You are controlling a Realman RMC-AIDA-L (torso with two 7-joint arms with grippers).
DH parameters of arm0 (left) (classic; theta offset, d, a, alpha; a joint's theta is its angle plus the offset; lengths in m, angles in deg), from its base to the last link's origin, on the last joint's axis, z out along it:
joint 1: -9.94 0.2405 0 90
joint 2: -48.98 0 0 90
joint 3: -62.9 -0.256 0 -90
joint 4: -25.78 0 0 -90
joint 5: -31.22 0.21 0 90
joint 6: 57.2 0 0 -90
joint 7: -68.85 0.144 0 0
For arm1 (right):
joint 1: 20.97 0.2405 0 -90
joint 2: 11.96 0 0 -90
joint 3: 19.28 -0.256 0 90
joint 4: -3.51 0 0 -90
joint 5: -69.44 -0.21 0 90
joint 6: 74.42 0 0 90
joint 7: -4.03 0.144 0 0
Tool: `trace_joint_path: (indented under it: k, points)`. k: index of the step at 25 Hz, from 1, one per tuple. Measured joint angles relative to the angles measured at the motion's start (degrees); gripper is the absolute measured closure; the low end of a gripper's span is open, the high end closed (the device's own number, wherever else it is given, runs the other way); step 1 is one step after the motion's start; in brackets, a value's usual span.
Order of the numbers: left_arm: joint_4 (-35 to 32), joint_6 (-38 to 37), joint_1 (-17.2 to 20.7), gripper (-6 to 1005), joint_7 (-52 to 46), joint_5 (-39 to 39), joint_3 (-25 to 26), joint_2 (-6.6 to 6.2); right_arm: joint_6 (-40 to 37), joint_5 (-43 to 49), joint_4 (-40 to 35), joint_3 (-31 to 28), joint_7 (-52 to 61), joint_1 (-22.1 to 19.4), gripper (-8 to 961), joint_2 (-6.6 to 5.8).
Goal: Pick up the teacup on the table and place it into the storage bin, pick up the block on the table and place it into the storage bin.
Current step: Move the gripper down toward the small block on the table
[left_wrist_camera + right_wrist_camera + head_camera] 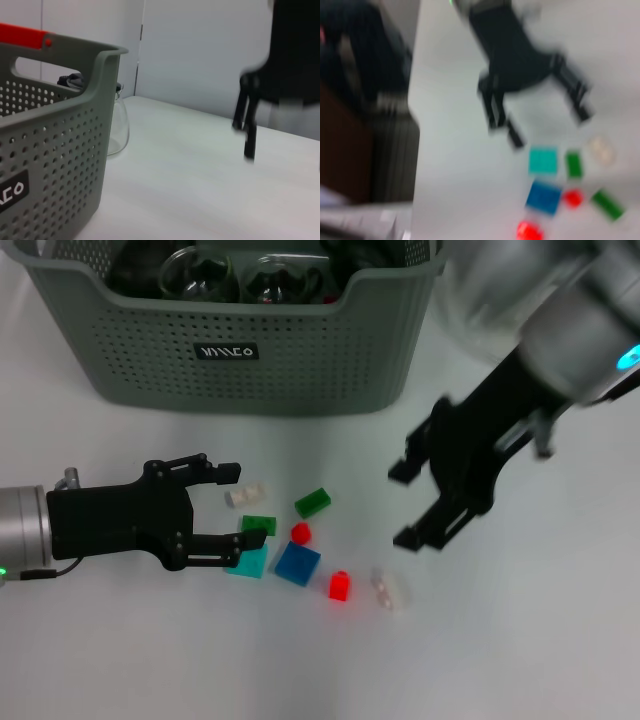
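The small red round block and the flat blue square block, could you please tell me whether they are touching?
Cannot tell. In the head view the small red round block sits right at the corner of the flat blue square block, with no plain gap or contact.

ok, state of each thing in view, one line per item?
left hand: open, empty, low over the blocks
right hand: open, empty, above the table
storage bin: upright, already holding glassware
teal block: on the table, by the left hand's lower finger
blue block: on the table, loose
green blocks: on the table
red blocks: on the table
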Motion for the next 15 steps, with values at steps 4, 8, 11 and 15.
trace_joint_path:
  k: [4,8,11,15]
  points:
    - [0.02,0.11,0.1,125,0.0,0.0,-0.06,0.0,6.13,1.68,6.83,10.91,1.13,2.4,165,0.48]
    - [0.1,0.31,0.29,125,-0.09,-0.02,-0.07,0.12,14.3,1.49,11.33,24.48,3.53,4.34,165,0.68]
    - [0.17,0.36,0.48,125,-0.29,-0.26,-0.06,0.2,16.16,1.43,11.65,28.43,4.26,4.54,166,0.75]
    - [0.44,0.42,0.58,124,-0.92,-0.43,-0.07,0.28,18.61,1.28,11.59,33.67,4.98,4.63,166,0.98]
